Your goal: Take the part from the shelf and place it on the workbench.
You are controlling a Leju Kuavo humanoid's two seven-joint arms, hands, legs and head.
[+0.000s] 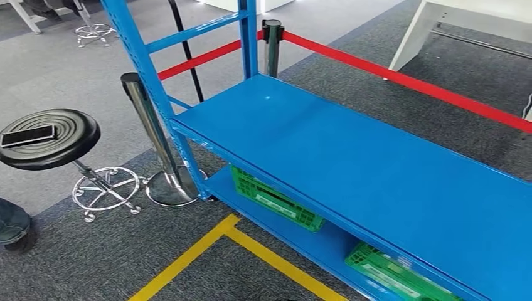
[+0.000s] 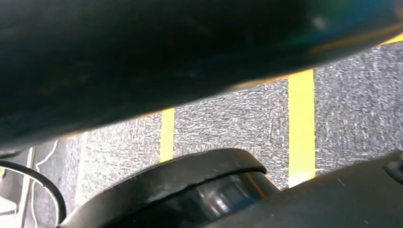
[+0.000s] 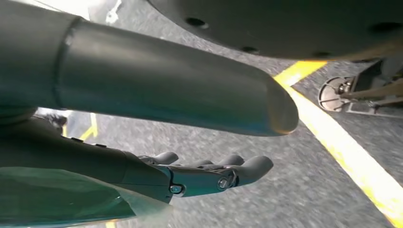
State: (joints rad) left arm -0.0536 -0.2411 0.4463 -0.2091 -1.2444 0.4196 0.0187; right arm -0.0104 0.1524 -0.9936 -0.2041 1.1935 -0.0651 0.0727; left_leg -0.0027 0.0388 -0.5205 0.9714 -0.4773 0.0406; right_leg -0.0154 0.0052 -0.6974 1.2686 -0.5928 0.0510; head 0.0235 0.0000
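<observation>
Task at start: the blue metal shelf (image 1: 351, 157) top is bare, green plastic crates (image 1: 276, 199) below. Right hand (image 3: 190, 173) fingers extended, holding nothing; left-hand state cannot be determined

Blue shelf (image 1: 351, 157) with blue uprights; green lattice-patterned crates (image 1: 276, 200) on its lower level, each bearing a pale label. Red barrier belt (image 1: 408, 81) strung from a chrome post (image 1: 154, 135) and a black-capped post (image 1: 272, 44). Black, concentrically ridged stool seat (image 1: 53, 138) on a chrome base, carrying a dark phone (image 1: 28, 135). Speckled grey carpet (image 1: 81, 263) crossed by yellow floor tape (image 1: 207, 248). Right hand (image 3: 190, 175): grey thumb, darker fingers, with a possibly greenish translucent cover.
</observation>
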